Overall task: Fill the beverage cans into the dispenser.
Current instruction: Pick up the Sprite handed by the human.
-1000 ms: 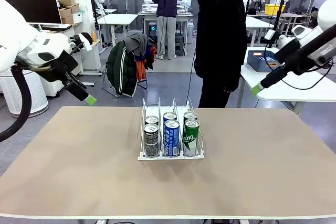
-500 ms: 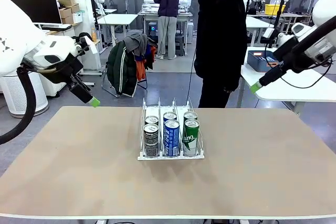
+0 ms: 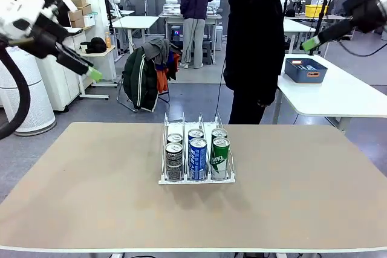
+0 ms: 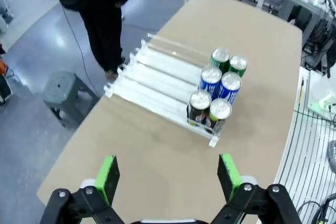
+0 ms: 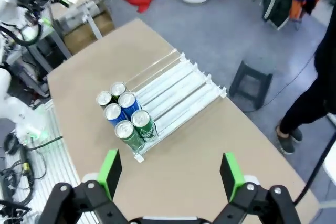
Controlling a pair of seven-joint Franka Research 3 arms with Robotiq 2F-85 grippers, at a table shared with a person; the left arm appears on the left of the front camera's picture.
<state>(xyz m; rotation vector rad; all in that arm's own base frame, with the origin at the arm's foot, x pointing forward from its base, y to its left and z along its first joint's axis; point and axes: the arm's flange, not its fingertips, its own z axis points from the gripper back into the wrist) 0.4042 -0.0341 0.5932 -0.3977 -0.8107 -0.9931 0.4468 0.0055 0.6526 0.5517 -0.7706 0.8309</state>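
Left claw [image 3: 94, 75] and right claw [image 3: 309, 43] rose, well above dispenser [image 3: 196, 181].

Tally taken. Slim aluminium drink cans with silver tops [image 3: 195, 134] numbered six: two black cans [image 3: 174, 161], two blue cans with white lettering [image 3: 198, 158] and two green cans [image 3: 220, 157]. There was one low white-and-clear wire-divided dispenser rack [image 3: 196, 180] with three lanes, and each lane held two cans. One beige rectangular table [image 3: 91, 197] was noted. Black two-finger grippers numbered two, the left gripper [image 4: 168, 174] and the right gripper [image 5: 170, 174], each with two green pads [image 4: 107, 177], four pads in total. Persons numbered two: one person in black [image 3: 254, 40] and one person in a purple hooded jacket [image 3: 192, 4]. There was one blue rectangular plastic tub [image 3: 305, 69] and one grey stool [image 4: 60, 90].
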